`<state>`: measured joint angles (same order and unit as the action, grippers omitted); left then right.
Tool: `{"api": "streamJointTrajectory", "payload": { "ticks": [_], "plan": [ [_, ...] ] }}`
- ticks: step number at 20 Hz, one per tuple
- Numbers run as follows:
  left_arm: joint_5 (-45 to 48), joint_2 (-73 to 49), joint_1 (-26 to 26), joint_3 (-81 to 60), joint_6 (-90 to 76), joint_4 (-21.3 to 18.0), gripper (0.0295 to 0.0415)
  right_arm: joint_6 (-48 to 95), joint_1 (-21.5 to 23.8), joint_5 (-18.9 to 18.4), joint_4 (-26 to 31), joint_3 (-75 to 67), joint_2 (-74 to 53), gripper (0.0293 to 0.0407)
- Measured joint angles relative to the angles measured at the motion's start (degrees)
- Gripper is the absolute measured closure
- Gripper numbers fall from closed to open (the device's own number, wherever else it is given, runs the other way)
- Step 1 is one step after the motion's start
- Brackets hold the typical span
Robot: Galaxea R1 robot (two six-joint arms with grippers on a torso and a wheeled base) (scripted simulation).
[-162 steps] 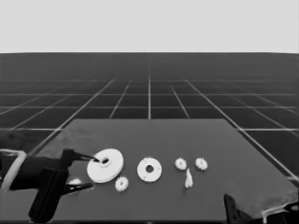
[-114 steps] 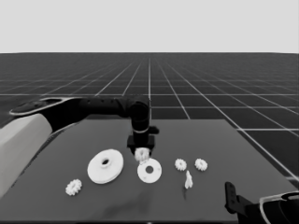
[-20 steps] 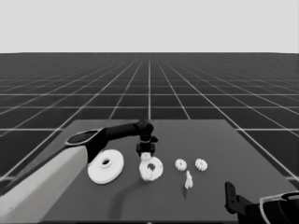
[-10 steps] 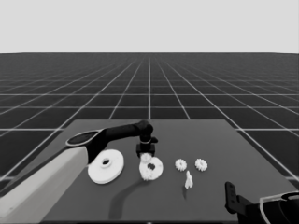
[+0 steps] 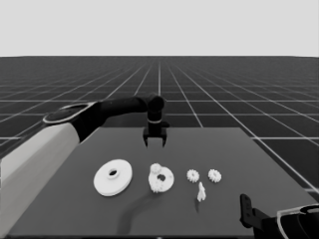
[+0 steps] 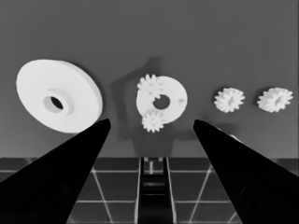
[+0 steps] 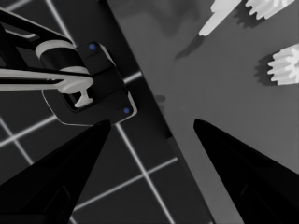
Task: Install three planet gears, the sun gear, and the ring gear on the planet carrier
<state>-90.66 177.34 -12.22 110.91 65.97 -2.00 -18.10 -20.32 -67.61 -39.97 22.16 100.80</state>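
Note:
The smaller round part (image 5: 167, 179) lies mid-table with two planet gears on it, one at its far side (image 5: 156, 168) and one at its near side (image 5: 156, 186). In the left wrist view they show as the smaller round part (image 6: 174, 99) and its gears (image 6: 149, 85) (image 6: 153, 121). The larger round part (image 5: 113, 177) (image 6: 58, 95) lies to its left. Two loose gears (image 5: 193, 175) (image 5: 215, 175) lie to the right. My left gripper (image 5: 155, 143) (image 6: 151, 121) hangs open and empty above the table, beyond the smaller round part. My right gripper (image 5: 246, 211) (image 7: 152, 122) waits open at the lower right corner.
A thin white piece (image 5: 201, 191) (image 7: 219, 18) lies near the front, right of the smaller round part. The left arm's pale grey part (image 5: 35, 164) fills the lower left. Dark machinery with blue lights (image 7: 88, 84) shows past the table's edge in the right wrist view.
The left gripper has risen and drawn back from the smaller round part, leaving a second gear on it. The right arm has not moved.

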Motion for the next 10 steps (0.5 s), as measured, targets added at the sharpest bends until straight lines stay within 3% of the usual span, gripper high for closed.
{"api": "streamJointTrajectory", "payload": {
  "ticks": [1,2,3,4,5,7,10],
  "plan": [
    [0.0,0.0,-0.1,0.1,0.0,-0.1,0.0326,0.0,0.0,0.0,0.0,0.0,0.0,0.0315],
    [20.7,-15.0,-2.3,-26.7,-27.6,7.9,0.0301,0.0,0.0,0.0,0.0,0.0,0.0,0.0315],
    [33.6,-38.1,-4.3,-51.3,-51.5,12.8,0.0295,0.0,0.0,0.0,0.0,0.0,0.0,0.0315],
    [41.1,-54.8,-5.5,-65.8,-65.8,15.7,0.0311,0.0,0.0,0.0,0.0,0.0,0.0,0.0315],
    [45.5,-64.2,-6.2,-74.5,-74.1,17.4,0.0319,0.0,0.0,0.0,0.0,0.0,0.0,0.0315],
    [49.7,-72.6,-6.9,-82.7,-81.9,18.9,0.0325,0.0,0.0,0.0,0.0,0.0,0.0,0.0315],
    [51.5,-76.0,-7.3,-86.1,-85.2,19.6,0.0326,0.0,0.0,0.0,0.0,0.0,0.0,0.0315]
  ]
}}
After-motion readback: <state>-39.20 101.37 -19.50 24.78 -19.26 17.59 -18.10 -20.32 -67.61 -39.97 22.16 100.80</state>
